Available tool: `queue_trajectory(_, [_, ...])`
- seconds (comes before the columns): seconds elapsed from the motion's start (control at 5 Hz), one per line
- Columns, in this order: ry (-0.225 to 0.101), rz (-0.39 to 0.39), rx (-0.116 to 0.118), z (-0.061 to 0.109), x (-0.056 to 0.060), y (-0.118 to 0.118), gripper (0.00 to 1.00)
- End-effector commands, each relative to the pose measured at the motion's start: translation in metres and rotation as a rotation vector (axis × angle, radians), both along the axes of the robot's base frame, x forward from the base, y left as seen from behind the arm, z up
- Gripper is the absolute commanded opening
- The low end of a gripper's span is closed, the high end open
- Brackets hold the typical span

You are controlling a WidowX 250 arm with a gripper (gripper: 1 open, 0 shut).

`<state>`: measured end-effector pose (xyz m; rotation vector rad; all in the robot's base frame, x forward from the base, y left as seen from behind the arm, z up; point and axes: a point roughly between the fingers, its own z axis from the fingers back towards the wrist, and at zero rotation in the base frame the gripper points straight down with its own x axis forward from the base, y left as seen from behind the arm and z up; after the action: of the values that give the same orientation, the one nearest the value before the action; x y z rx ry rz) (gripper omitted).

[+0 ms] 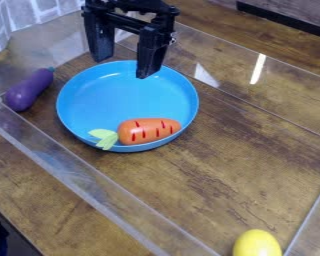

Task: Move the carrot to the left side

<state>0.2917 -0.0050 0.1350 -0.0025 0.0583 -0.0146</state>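
At the far left a purple eggplant lay tilted on the wooden table, close to the table's left edge and well apart from everything else. A clear sheet with raised borders covered much of the tabletop, its near-left border running diagonally from the eggplant's side toward the lower middle of the view.

Next came the blue plate, round and shallow. The carrot rested inside it, against the near rim, lying on its side. It was a short orange toy with a few dark ridged lines across its body and a pale green leafy tip pointing left, the tip touching the plate's rim. The blunt orange end faced right.

My gripper hung above the plate's far part, pointing down, its two black fingers spread wide and holding nothing. It stood clear of the carrot, which lay nearer the camera than my fingers.

Bare wood stretched between the plate and the eggplant, and a wider bare strip lay along the near-left side of the table in front of the plate. To the right the wood ran open as well, with glare streaks on the sheet. At the lower right corner a yellow lemon sat near the table's front edge, partly cut off by the view.
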Motion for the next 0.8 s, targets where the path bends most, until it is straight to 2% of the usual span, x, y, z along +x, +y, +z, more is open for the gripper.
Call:
queue_trajectory(0.0, [0.011,-0.12,-0.001,-0.006,0.003,-0.014,1.0])
queue_trajectory(0.2, [0.009,-0.235,-0.002,-0.023,0.006,-0.004,1.0])
queue_trajectory(0.4, [-0.004,-0.285,-0.002,-0.039,0.01,0.006,1.0])
queue_trajectory(0.6, [-0.019,-0.293,-0.001,-0.061,0.016,0.003,1.0])
